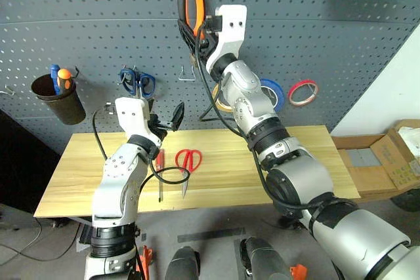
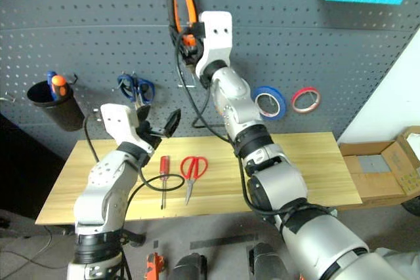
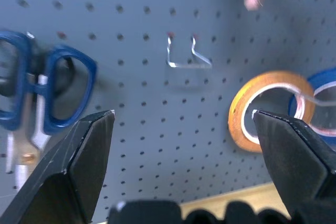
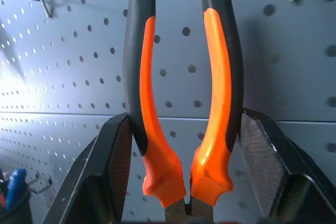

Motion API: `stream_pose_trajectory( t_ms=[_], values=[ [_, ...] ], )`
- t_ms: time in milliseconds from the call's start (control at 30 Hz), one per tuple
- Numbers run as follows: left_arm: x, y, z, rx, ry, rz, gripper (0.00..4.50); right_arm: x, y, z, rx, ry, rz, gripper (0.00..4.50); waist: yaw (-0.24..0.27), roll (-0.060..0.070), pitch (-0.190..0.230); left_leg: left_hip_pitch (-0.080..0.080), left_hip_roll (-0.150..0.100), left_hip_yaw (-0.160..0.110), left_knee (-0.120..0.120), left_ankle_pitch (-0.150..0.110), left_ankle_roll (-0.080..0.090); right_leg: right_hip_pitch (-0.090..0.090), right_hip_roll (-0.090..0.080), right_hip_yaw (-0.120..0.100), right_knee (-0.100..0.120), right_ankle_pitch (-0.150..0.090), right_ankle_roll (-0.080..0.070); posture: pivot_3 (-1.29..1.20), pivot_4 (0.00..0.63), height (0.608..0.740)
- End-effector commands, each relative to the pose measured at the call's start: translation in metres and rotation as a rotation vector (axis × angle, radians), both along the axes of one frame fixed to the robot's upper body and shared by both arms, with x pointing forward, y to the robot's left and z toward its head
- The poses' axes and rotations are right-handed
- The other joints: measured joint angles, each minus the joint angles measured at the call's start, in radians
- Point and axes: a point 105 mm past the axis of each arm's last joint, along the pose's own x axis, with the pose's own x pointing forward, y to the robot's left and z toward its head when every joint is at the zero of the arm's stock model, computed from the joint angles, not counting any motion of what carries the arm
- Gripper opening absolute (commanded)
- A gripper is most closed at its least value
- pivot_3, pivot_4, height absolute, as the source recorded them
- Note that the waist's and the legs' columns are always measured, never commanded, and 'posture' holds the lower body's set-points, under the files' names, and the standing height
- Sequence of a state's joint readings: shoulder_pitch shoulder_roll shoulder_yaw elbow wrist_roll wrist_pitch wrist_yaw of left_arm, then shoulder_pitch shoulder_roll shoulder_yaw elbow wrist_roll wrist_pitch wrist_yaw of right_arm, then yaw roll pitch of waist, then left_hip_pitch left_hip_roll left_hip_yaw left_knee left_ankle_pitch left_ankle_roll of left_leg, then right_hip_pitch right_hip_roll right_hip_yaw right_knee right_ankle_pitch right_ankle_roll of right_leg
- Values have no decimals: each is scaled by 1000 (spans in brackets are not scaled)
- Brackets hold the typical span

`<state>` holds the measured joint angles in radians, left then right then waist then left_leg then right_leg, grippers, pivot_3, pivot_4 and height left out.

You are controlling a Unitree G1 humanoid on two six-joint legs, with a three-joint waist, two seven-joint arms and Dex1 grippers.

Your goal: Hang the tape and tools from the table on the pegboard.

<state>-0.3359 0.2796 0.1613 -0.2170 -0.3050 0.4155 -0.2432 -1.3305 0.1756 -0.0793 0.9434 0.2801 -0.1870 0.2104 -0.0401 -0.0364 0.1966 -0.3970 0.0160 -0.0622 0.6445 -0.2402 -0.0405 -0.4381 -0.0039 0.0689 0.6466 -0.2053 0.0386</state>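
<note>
You're pinching the pliers [image 4: 184, 103] in the right gripper [image 1: 205, 27], handles up against the pegboard [image 1: 98, 24]. Left gripper [image 1: 165, 117] is hanging spread wide. The black cup [image 1: 59, 100] is holding orange and blue handles; scissors [image 1: 187, 162] and screwdriver [image 2: 163, 178] are lying on the table [image 1: 295, 155].

I see the light wooden counter [image 1: 295, 162] carrying two tools toward its left end. The red-handled scissors [image 1: 187, 164] lie blades toward the near edge, just beside the small red-handled screwdriver [image 2: 163, 174].

Orange-and-black pliers [image 1: 191, 6] in right tool [image 1: 200, 29], handles up, against pegboard [image 1: 98, 24]
</note>
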Motion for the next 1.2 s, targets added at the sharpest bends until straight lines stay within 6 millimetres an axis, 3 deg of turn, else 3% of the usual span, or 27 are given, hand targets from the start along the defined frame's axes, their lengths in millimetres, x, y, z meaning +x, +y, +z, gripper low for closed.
stream_pose_trajectory(
  t_ms=[33,200,367,567,700,967,1200],
  values=[
    [10,2,17,60,-33,-3,4500,-41,56,40,107,-84,147,2495,11,0,21,0,0,-1,0,0,0,0,0,-1,0,0,0,173,252,740],
    [17,11,26,87,-30,6,4500,-47,58,55,140,-133,137,2495,21,0,56,-3,0,-3,1,0,0,-3,0,-2,1,0,-1,183,273,740],
    [8,25,24,118,-6,35,4500,-52,54,63,148,-227,69,2495,25,1,72,-4,0,-5,1,1,1,-3,-1,-5,2,1,-2,231,282,740],
    [-8,30,21,127,17,46,4500,-45,52,33,117,-213,-25,2495,42,2,79,-4,0,-8,-1,3,4,-3,0,-7,2,1,-3,230,266,740],
    [-12,36,17,126,33,64,4500,-52,67,-1,63,-182,-32,2495,46,1,82,-5,0,-8,-2,3,3,-3,-1,-7,1,1,-3,223,272,740],
    [-12,44,17,130,37,86,4500,-71,96,-51,-69,-145,66,2495,48,1,83,-5,0,-10,-7,3,3,-5,-2,-10,0,-1,-6,216,269,740],
    [-13,53,15,131,38,115,4500,-56,94,-94,-218,8,112,2495,40,1,82,-4,0,-11,-12,3,2,-5,-3,-12,0,-2,-8,203,261,740]
  ],
)
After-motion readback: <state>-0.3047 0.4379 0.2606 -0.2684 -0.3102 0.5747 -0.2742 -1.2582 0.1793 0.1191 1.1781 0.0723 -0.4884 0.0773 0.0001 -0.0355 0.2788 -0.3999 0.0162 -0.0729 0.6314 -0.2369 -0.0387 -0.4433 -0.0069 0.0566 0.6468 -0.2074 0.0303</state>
